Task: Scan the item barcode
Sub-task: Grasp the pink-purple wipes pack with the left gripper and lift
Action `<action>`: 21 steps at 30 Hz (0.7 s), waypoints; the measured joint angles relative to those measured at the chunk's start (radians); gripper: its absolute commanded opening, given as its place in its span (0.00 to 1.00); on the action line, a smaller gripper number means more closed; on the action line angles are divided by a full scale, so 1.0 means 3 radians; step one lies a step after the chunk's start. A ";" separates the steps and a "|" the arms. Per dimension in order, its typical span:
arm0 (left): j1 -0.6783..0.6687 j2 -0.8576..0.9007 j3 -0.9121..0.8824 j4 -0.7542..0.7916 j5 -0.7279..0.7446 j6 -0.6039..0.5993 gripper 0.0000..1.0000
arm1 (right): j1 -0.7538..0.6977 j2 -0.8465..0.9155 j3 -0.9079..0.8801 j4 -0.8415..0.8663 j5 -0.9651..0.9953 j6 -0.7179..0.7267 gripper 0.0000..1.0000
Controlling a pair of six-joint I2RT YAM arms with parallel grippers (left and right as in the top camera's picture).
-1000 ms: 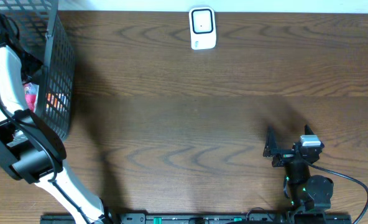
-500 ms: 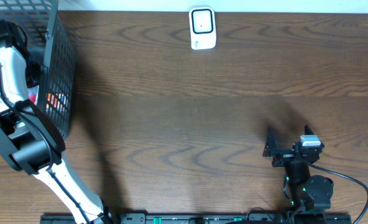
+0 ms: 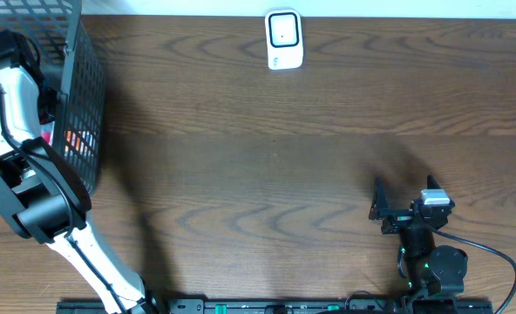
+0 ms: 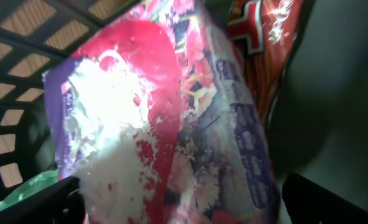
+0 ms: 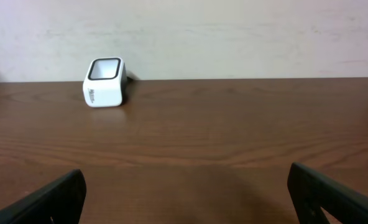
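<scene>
The left arm [image 3: 14, 131] reaches into the black mesh basket [image 3: 84, 105] at the far left corner of the wooden surface [image 3: 267, 166], and its wrist end sits inside the basket's rim. In the left wrist view the left end effector [image 4: 181, 190] is released, with its two dark fingers [image 4: 38, 202] spread wide at the bottom corners of the frame. Between and just beyond them lies a glossy flowered packet [image 4: 171, 118], pink, red, purple and white. It is tilted against the basket wall and fills most of the view. Whether the fingers touch it cannot be told. A red packet [image 4: 268, 37] stands behind it at the upper right, and a bit of green wrapper [image 4: 22, 190] shows at the lower left. The white scanner [image 3: 284, 39] stands at the far edge of the surface near the middle, well apart from the basket. The right end effector [image 5: 187, 186] is held well above the surface at the near right side. It is also released, with nothing between its fingers, and it faces across the bare wood toward the scanner and the pale wall [image 5: 234, 31] behind.
</scene>
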 measured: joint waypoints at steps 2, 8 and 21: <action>0.0000 0.0000 -0.0065 0.0025 -0.0006 0.0000 0.98 | 0.0000 0.0000 0.0000 0.0000 0.0000 0.0000 0.99; -0.0001 0.0000 -0.0111 0.0025 -0.0009 0.0028 0.42 | 0.0000 0.0000 0.0000 -0.0001 0.0000 0.0000 0.99; 0.0000 -0.0041 -0.0116 -0.0106 -0.0028 0.0104 0.07 | 0.0000 0.0000 0.0000 0.0000 0.0000 0.0000 0.99</action>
